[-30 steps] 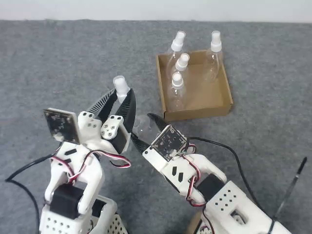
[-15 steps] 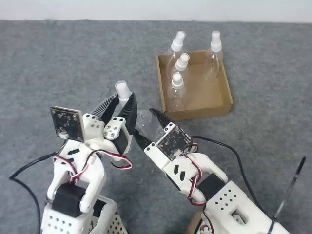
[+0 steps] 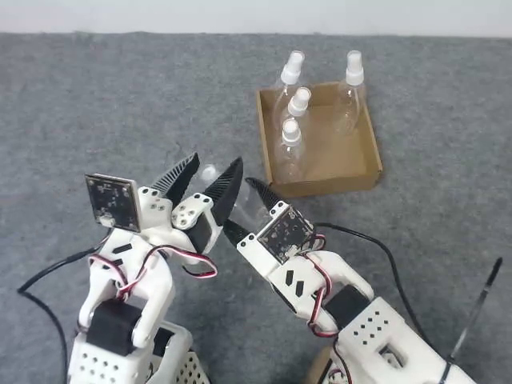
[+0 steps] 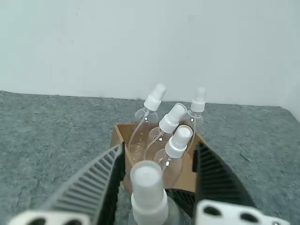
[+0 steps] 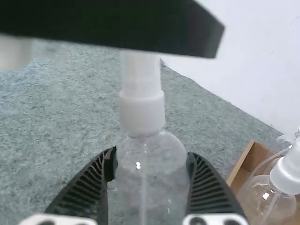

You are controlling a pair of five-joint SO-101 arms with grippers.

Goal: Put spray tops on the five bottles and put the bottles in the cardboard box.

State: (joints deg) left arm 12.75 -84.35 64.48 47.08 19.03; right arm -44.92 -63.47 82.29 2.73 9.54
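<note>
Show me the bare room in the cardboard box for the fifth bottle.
In the cardboard box the near right floor is bare, bordered by the three bottles along its left wall, the lone bottle at its far right and its right wall. The left side is crowded.

materials rundown from my side: the grey table cover (image 3: 120, 96) looks like low-pile carpet or felt, matt and fuzzy-rough. the brown cardboard box (image 3: 370, 148) is plain matt paperboard.

the clear round-bodied bottle (image 5: 147, 180) in my right gripper (image 5: 149, 161) is see-through plastic, smooth and glossy, with little highlights on it. its white spray top (image 5: 140, 101) is opaque plastic, smooth, more satin than shiny. the four capped bottles (image 3: 292, 156) in the box look like the same stuff.

the fingers (image 5: 84, 192) here and on my left gripper (image 4: 159, 150) are matt black plastic with fine ribs. my white arm shells (image 3: 128, 280) are smooth plastic, slightly glossy. the pale wall (image 4: 140, 42) looks smooth and matt.
</note>
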